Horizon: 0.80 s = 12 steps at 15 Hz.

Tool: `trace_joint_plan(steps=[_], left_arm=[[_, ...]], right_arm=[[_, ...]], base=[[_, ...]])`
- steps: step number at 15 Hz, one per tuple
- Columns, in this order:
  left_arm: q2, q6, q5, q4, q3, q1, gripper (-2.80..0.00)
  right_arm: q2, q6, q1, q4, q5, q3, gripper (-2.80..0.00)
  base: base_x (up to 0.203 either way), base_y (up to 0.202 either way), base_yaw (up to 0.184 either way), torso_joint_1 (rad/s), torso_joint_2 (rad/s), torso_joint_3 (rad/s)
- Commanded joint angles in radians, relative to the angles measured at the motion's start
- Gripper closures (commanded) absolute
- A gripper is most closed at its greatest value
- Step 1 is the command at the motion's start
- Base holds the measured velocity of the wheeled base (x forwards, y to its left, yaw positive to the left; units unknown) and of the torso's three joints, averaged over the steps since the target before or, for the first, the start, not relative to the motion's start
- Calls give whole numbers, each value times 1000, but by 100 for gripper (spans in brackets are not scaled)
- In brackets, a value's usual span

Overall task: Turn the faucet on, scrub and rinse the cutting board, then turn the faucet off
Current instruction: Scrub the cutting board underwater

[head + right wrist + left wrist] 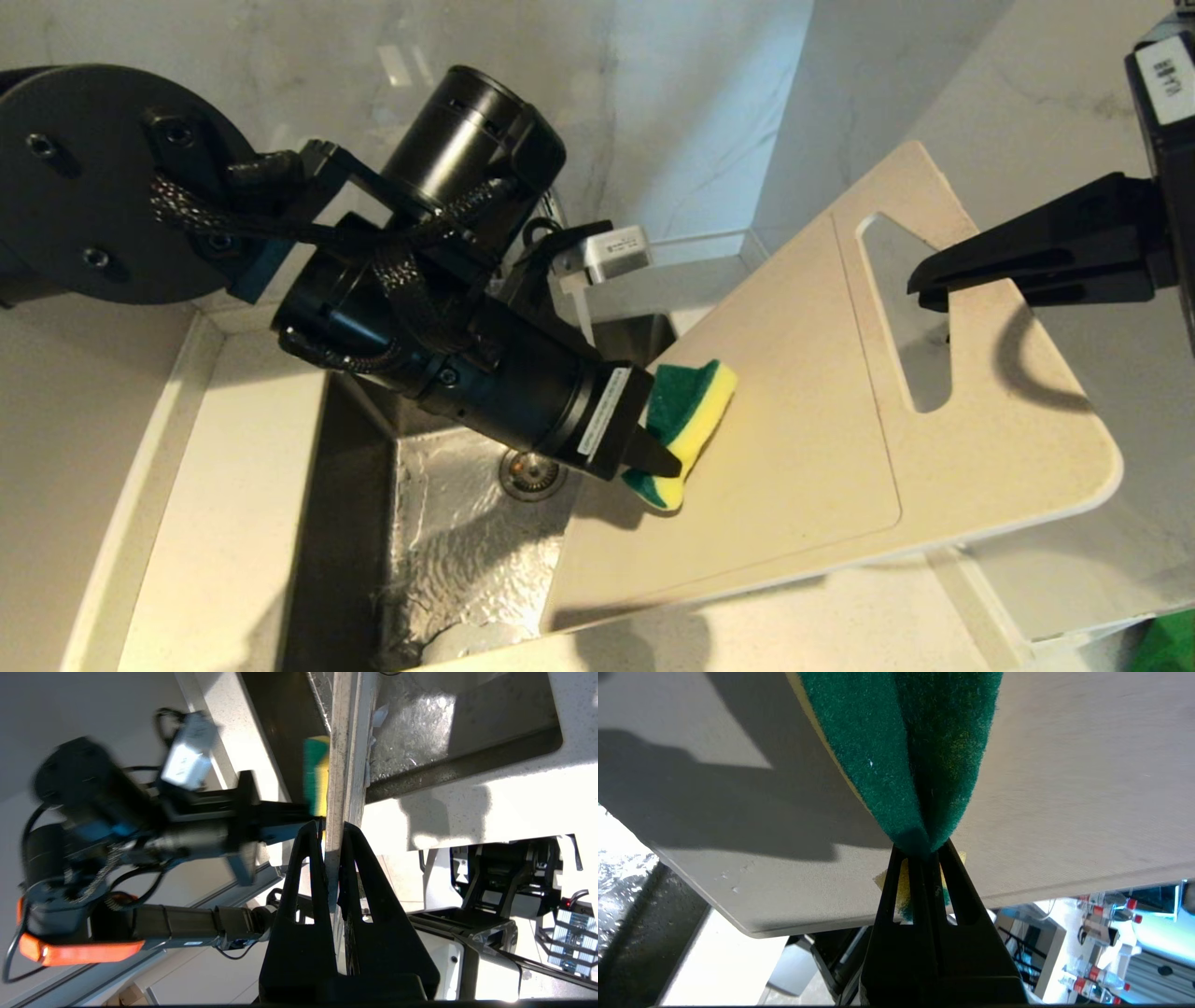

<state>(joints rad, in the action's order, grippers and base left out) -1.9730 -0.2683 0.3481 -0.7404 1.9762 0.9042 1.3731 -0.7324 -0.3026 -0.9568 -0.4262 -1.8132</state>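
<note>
Cream-white plastic fills the middle and right of the head view: the cutting board (775, 448) leans tilted over the steel sink (448, 551), its lower corner down in the basin at the bottom centre and its slotted handle end raised toward the upper right. The right claw (920, 285) comes in from the right edge of that frame and is pinched narrow on the board's edge beside the handle slot; in the right wrist view the board (337, 765) stands edge-on between the two black fingers (306, 858). The left claw (658, 457), at the centre of the head view, is clamped tight on a green-and-yellow sponge (691, 415), folded so that its green scouring side faces outward. The sponge lies against the board's face near its left edge, above the drain (530, 471). In the left wrist view the sponge (901, 756) bulges out from the closed fingertips (896, 877) with the board's pale surface (1064, 788) just behind it. Wet metal glints in the basin at lower left.
</note>
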Motion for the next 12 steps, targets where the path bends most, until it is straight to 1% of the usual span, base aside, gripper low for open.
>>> trace_joint_plan(steps=[1, 4, 6, 9, 12], left_arm=[[-32, -2, 2, -5, -5, 13, 0], [-45, -2, 2, -7, -8, 21, 0], [-44, -1, 2, -7, -41, 20, 0], [-17, -2, -3, -1, -150, 19, 0], [38, -5, -6, 25, -319, 12, 0]], right_arm=[[-11, -4, 0, -5, -3, 3, 0], [-15, -1, 0, -3, -2, 0, 0], [-23, 1, 0, -3, -3, -2, 0], [-28, 1, 0, -3, -3, -2, 0], [-28, 1, 0, -3, -10, -2, 0]], base=[[0, 0, 0, 0, 0, 0], [0, 0, 0, 0, 0, 0], [0, 0, 0, 0, 0, 0], [0, 0, 0, 0, 0, 0], [0, 0, 0, 0, 0, 0]])
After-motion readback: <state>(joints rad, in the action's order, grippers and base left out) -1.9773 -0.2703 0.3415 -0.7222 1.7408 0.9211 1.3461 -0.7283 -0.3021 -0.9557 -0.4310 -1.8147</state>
